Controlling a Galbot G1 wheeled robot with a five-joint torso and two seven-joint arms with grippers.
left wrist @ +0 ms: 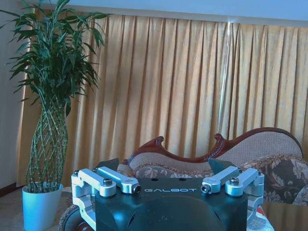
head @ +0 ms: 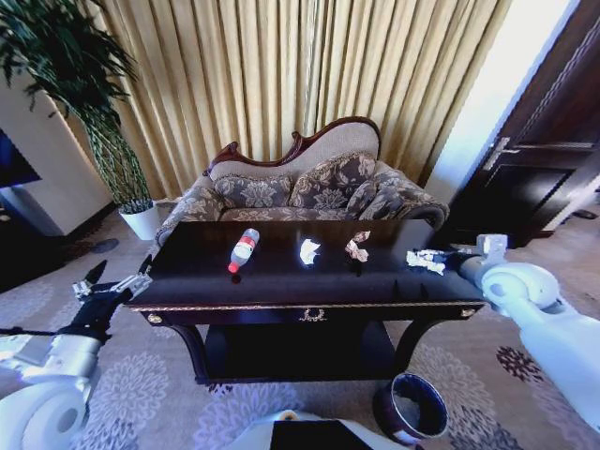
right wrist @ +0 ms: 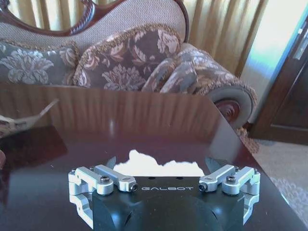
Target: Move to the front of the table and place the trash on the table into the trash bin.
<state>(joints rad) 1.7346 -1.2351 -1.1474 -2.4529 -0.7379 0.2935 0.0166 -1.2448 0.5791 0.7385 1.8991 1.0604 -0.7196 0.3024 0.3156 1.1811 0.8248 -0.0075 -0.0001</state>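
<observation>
The dark glossy table (head: 281, 281) stands right before me. On its top lie a clear bottle (head: 244, 249) with a red label, a crumpled white paper (head: 309, 250), a beige wrapper (head: 357, 247) and a second white paper (head: 424, 261) at the right end. My right gripper (head: 448, 259) hovers low at that right end, open, and in the right wrist view the white paper (right wrist: 168, 168) lies between its spread fingers (right wrist: 111, 162). My left gripper (head: 117, 279) hangs open off the table's left corner, with nothing in it (left wrist: 163, 166). The round dark trash bin (head: 412, 405) stands on the carpet at the front right.
A floral sofa (head: 300, 192) sits right behind the table, with gold curtains (head: 281, 75) behind it. A tall plant in a white pot (head: 142, 221) is at the back left. A dark door (head: 544, 159) is on the right. Patterned carpet (head: 141, 394) covers the floor.
</observation>
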